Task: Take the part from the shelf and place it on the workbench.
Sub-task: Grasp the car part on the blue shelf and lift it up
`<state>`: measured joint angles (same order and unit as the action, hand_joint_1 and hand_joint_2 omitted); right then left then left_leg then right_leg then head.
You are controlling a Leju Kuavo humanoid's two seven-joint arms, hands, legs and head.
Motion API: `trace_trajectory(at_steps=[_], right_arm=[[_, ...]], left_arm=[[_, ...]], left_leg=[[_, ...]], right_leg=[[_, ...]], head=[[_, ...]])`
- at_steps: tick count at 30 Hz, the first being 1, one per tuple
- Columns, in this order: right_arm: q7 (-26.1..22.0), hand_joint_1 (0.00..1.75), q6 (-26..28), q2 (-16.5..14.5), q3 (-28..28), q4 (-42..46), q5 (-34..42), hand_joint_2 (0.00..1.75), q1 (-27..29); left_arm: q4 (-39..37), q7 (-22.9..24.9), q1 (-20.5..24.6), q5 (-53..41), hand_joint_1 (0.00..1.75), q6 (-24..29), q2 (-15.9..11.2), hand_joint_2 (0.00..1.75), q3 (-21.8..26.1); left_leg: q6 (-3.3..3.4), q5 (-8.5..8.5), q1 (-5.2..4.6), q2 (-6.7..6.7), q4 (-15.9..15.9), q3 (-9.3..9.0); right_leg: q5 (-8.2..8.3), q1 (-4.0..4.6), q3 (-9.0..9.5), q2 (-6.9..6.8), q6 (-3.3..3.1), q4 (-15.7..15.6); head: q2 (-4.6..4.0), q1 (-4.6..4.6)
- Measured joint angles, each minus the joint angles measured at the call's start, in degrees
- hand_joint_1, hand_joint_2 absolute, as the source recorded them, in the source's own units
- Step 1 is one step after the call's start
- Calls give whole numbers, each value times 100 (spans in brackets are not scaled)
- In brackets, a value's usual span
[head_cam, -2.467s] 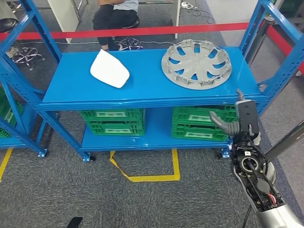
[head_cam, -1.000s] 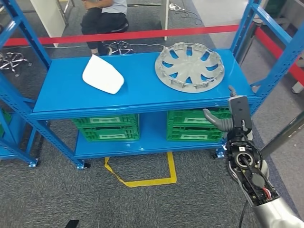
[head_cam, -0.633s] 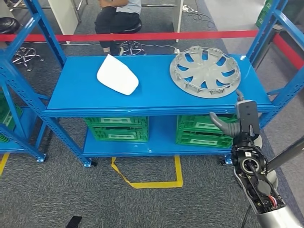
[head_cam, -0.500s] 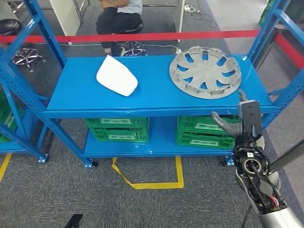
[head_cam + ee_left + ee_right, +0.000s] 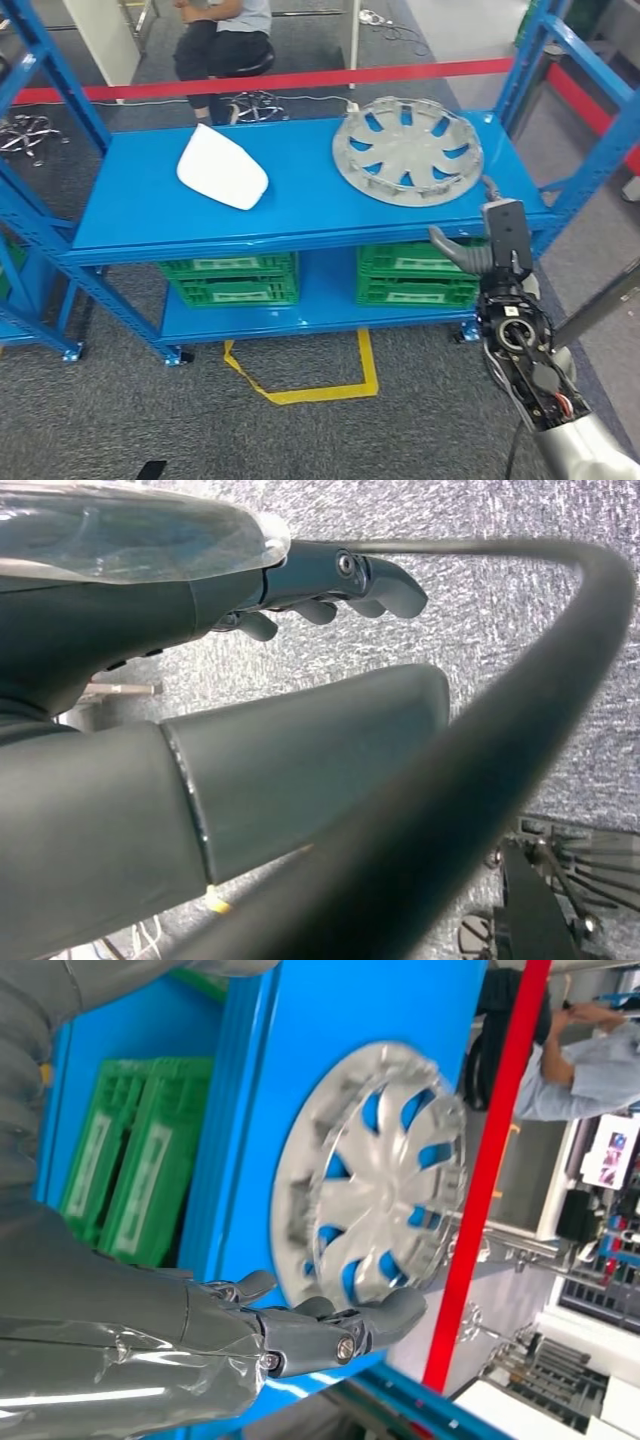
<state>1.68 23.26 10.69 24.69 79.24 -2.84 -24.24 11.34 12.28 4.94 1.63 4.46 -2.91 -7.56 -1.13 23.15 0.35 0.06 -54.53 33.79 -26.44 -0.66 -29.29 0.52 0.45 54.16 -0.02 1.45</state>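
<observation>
Currently logging from the remote station, one entry per item I can see.

Shelf: blue metal shelf (image 5: pixel 302 215) spans the middle of the head view; its top deck carries two parts.
Hubcap: silver hubcap (image 5: pixel 407 150) lies flat on the top deck, upper right of the frame, near the deck's back edge. In the right wrist view the hubcap (image 5: pixel 373 1175) sits centre frame on blue.
White part: white part (image 5: pixel 222 168) lies flat on the same deck, upper left of centre, well apart from the hubcap.
Crates: green crates (image 5: pixel 230 277) stand on the lower deck, one stack under the white part, another under the hubcap.
Right hand: right hand (image 5: pixel 483 250) is raised at the right of the head view, in front of the shelf edge, below the hubcap and not touching it. Right hand fingers (image 5: pixel 332 1330) are stretched out and apart, holding nothing.
Left hand: left hand (image 5: pixel 226 730) seen close in the left wrist view over grey carpet; its fingers (image 5: pixel 362 580) are extended and apart, gripping nothing.
Floor: grey carpet with yellow tape (image 5: pixel 317 385) marked below the shelf, lower centre.
Barrier: red barrier tape (image 5: pixel 302 80) runs across the top of the frame behind the shelf.
Person: a seated person (image 5: pixel 223 35) at upper left, behind the tape.
</observation>
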Motion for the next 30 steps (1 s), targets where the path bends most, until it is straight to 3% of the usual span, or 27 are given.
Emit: trace_trajectory(at_steps=[2, 4, 7, 8, 9, 10, 12, 14, 17, 19, 20, 22, 23, 24, 25, 28, 30], right_arm=[[-8, 0, -2, -3, 5, -1, 0, 175, -9], [-14, 0, -5, -7, 6, -1, -1, 175, -23], [-10, 0, 0, -7, 5, -5, 0, 175, -32], [-5, 0, 1, -7, 7, -9, 1, 175, -17], [1, 0, -1, -7, 8, -14, 1, 175, -3], [6, 0, -2, -7, 10, -17, 1, 175, 7], [14, 0, -7, -7, 13, -19, 6, 175, 1], [22, 0, -11, -7, 25, -19, 19, 175, -25], [30, 0, -10, -7, 46, -17, 39, 175, -41], [31, 0, -8, -7, 54, -16, 49, 175, -55], [31, 0, -8, -7, 58, -16, 54, 175, -62], [34, 0, -7, -7, 70, -16, 68, 175, -66], [36, 0, -5, -7, 76, -16, 73, 175, -60], [37, 0, -4, -7, 84, -16, 77, 175, -56], [38, 0, -3, -7, 91, -16, 79, 175, -53], [38, 0, -1, -7, 102, -16, 79, 175, -57], [37, 0, 3, -7, 102, -16, 79, 175, -64]], left_arm=[[0, 0, 2, 1, 0, 0, -1, 0, 0], [0, 0, 7, 1, 0, 0, -1, 0, 0], [0, 0, 3, 1, 0, 0, -4, 0, 0], [0, 1, -1, 1, 0, 0, -5, 0, 0], [0, 1, -5, 3, 0, -1, -6, 0, 0], [0, 2, -9, 9, 0, -2, -6, 0, 0], [0, 2, -15, 28, 0, -4, -6, 0, 0], [0, 2, -13, 38, 0, -4, -8, 0, 0], [0, -3, -21, 43, 0, -4, -17, 0, 0], [0, -14, -25, 45, 0, -4, -19, 0, 0], [0, -22, -24, 45, 0, -4, -21, 0, 0], [0, -32, -29, 45, 0, -4, -26, 0, 0], [0, -34, -40, 45, 0, -4, -29, 0, 0], [0, -35, -54, 45, 0, -4, -30, 0, 0], [0, -35, -65, 45, 0, -3, -31, 0, 0], [0, -37, -61, 45, 0, -2, -40, 0, 0], [0, -37, -52, 45, 0, -2, -45, 0, 0]], left_leg=[[82, 10, 1, 1, 18, -21], [163, 14, 20, 4, 57, -76], [233, 48, 6, 4, 66, -127], [240, 61, -1, 2, 65, -140], [239, 75, -5, -4, 63, -159], [232, 93, -7, -11, 62, -187], [200, 137, -10, -22, 60, -253], [149, 171, -28, -25, 44, -276], [62, 186, -38, -23, 36, -270], [-12, 319, -27, -23, -187, -185], [-49, 468, -19, -24, -483, -39], [-103, 819, -3, -23, -1334, 429], [-119, 911, 7, -23, -1672, 637], [-126, 888, 15, -23, -1808, 747], [-125, 743, 20, -23, -1683, 724], [-74, 95, 14, -21, -406, 162], [-16, -20, -7, -20, 23, -27]], right_leg=[[-35, -14, 11, 1, 65, 0], [-211, -30, -101, -9, 116, 282], [-729, -37, -695, -16, 153, 1480], [-791, -37, -861, -16, 158, 1766], [-731, -36, -925, -17, 156, 1827], [-551, -36, -860, -17, 145, 1629], [-78, -31, -494, -21, 100, 786], [129, -9, -189, -23, 51, 167], [123, 5, -111, -12, -17, 36], [136, -17, -77, -15, -74, -4], [139, -28, -63, -23, -98, -21], [129, -29, -63, -36, -127, -25], [122, -30, -62, -37, -134, -25], [114, -31, -57, -33, -137, -25], [106, -34, -45, -24, -133, -25], [62, -28, 1, -2, -77, -22], [20, -4, 10, 6, -22, -23]], head=[[0, -18], [0, -57], [0, -179], [0, -204], [0, -225], [0, -246], [0, -300], [0, -340], [0, -322], [0, -284], [0, -250], [0, -173], [0, -146], [0, -126], [1, -103], [1, -9], [0, 4]])
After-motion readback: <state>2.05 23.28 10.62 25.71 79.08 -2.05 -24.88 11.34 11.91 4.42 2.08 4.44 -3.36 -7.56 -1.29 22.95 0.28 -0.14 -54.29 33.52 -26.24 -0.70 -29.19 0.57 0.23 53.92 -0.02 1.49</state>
